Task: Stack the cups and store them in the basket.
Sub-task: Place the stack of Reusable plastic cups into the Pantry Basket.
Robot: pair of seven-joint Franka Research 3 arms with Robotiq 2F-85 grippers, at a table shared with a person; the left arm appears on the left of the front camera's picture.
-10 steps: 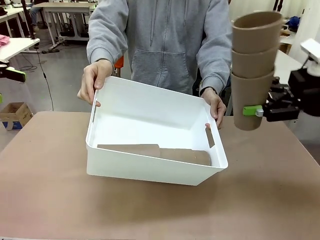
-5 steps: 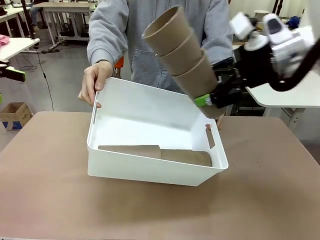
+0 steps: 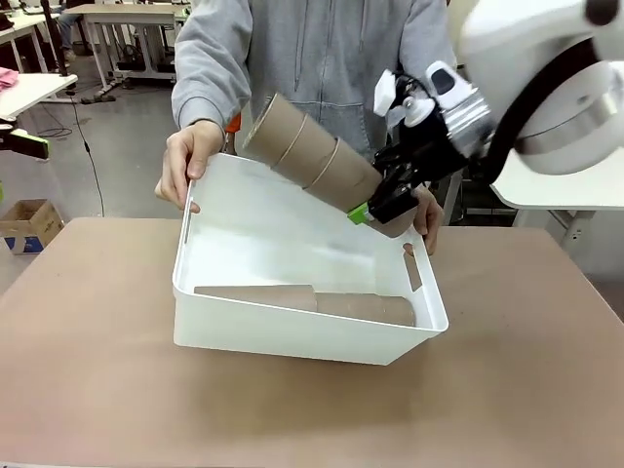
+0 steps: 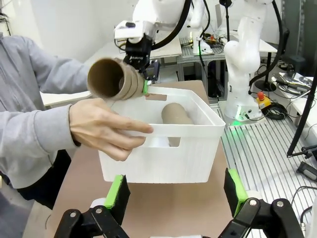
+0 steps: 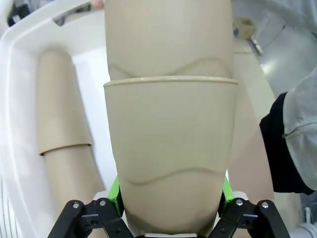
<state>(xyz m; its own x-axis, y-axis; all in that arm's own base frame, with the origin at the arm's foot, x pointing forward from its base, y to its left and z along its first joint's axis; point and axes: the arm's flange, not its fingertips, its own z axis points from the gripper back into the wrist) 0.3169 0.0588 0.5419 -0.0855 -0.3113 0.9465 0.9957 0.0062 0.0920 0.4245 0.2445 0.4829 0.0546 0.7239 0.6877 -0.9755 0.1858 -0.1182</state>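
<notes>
The right gripper [image 3: 375, 210] grasps a stack of cups [image 3: 310, 161], tilted with mouths toward ten o'clock, above the basket [image 3: 292, 336]. More cups [image 3: 322, 302] lie inside it at six o'clock. The person's hands [image 3: 185, 161] steady the basket on the counter [image 3: 88, 341]. The left gripper [image 4: 173, 198] hangs released.

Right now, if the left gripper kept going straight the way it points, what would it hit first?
Probably the near short wall of the white basket, dead ahead of the open left gripper. The person's hand grips the rim just above and to one side, so it could be grazed too; depth is hard to judge here.
</notes>
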